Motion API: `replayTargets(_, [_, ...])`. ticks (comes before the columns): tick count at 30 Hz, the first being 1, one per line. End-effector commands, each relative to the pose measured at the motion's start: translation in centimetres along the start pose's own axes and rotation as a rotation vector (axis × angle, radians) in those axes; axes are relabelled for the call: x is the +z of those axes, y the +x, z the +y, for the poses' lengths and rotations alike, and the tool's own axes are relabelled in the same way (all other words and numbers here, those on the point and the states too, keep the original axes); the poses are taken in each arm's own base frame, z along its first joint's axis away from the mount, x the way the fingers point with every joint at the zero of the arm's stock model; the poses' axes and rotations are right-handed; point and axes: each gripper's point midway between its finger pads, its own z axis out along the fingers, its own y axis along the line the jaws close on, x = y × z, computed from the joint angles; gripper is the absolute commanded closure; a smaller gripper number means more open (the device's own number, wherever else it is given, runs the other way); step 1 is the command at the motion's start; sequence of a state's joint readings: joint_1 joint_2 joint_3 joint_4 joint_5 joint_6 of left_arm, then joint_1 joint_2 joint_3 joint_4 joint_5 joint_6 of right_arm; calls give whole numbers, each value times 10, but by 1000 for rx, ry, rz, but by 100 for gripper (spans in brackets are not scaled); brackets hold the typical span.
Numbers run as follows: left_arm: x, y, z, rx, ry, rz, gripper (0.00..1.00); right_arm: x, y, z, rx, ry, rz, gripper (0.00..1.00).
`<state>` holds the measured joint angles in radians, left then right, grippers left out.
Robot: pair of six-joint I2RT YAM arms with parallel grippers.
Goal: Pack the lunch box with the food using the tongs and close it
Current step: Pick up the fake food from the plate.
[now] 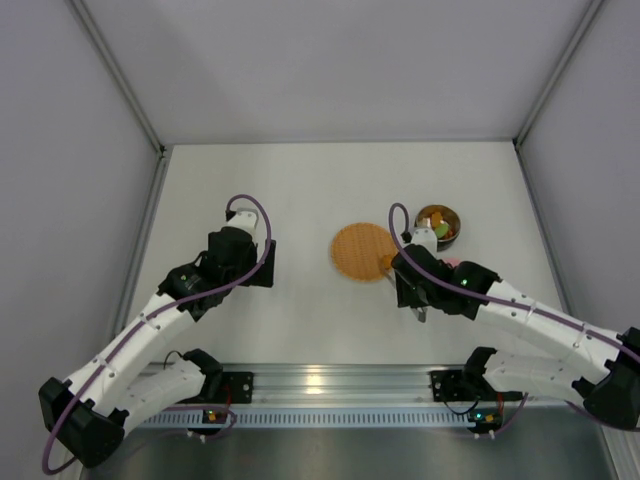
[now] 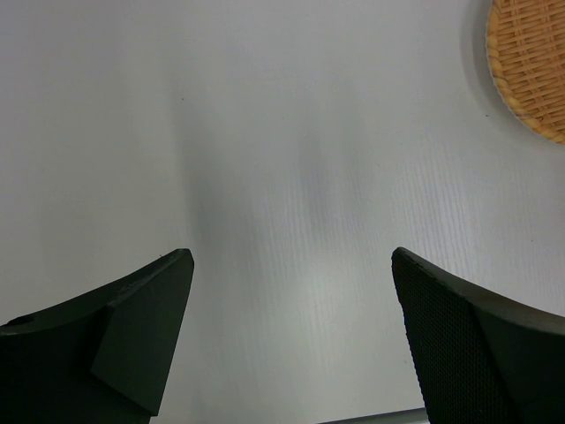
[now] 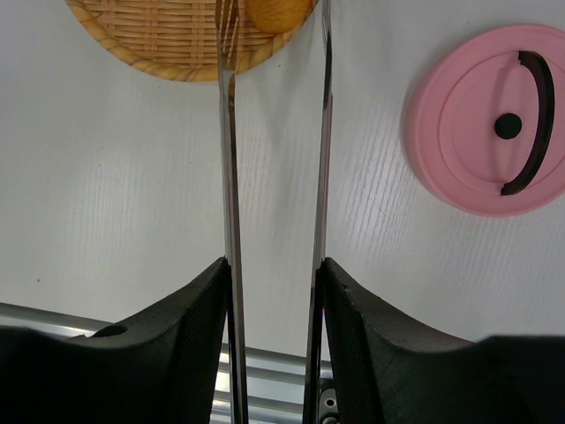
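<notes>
In the right wrist view, my right gripper [image 3: 274,265] is shut on the tongs [image 3: 228,177], one slim silver arm pressed against each finger. The tong tips reach the orange woven plate [image 3: 168,35] and straddle an orange piece of food [image 3: 278,11] at its rim. The lunch box [image 1: 438,225], a small steel bowl, stands behind the right gripper [image 1: 408,270] with several pieces of food [image 1: 442,228] inside. Its pink lid [image 3: 490,119] lies flat on the table, to the right of the tongs. My left gripper [image 2: 291,256] hangs open over bare table, holding nothing.
The orange woven plate [image 1: 362,251] lies mid-table between the two arms, and its edge shows in the left wrist view [image 2: 534,62]. An aluminium rail [image 1: 330,385] runs along the near edge. White walls enclose the table [image 1: 300,190].
</notes>
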<state>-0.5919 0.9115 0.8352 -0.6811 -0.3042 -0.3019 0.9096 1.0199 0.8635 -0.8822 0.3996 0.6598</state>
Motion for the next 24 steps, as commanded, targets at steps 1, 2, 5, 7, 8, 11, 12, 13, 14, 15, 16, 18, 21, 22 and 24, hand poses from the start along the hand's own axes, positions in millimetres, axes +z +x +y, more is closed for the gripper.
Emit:
replayTargets(1, [-1,-7,-2,-11,6,-36,1,-1,-7,4,9,3,-33,56])
replayTargets(2, [-1,-7,-2,-11,6,-36,1,-2,-8,4,9,2,-34,57])
replayTargets(5, [-1,-6,-2,-11,5,-34,1,-2,-9,6,7,-1,-38,59])
replayTargets(7, [-1,-6,-2,-11,5,-34,1,-2,-10,6,5,0,-38,60])
replayTargets(8, [-1,-6,-1,-12,6,-34,1,-2,-11,7,7,-2,-40,61])
replayTargets(11, [-1,-7,-2,-11,6,-36,1,-3,-13,8,6,-4,-42,64])
replayTargets(12, [-1,-6,-1,-12,4,-34,1,-4,-13,7,5,-3,-44,64])
replayTargets(13, [0,-6,-2,-11,5,-34,1,-4,-14,7,8,-3,-46,64])
replayTargets(14, [0,-6,-2,-11,7,-34,1,-6,-16,8,7,-6,-51,65])
replayTargets(15, [0,-6,-2,-11,7,-34,1,-6,-17,8,7,-5,-52,65])
replayTargets(16, [0,-6,-1,-11,4,-33,1,-7,-18,8,8,-6,-55,65])
replayTargets(18, [0,-6,-2,-11,5,-34,1,-9,-20,8,9,-8,-60,66])
replayTargets(21, [0,-6,-2,-11,7,-34,1,-11,-23,9,14,-12,-70,68])
replayTargets(22, [-1,-6,-2,-10,5,-33,1,-11,-23,9,13,-13,-71,68])
replayTargets(24, [-1,-6,-2,-11,5,-34,1,-12,-24,10,17,-16,-74,69])
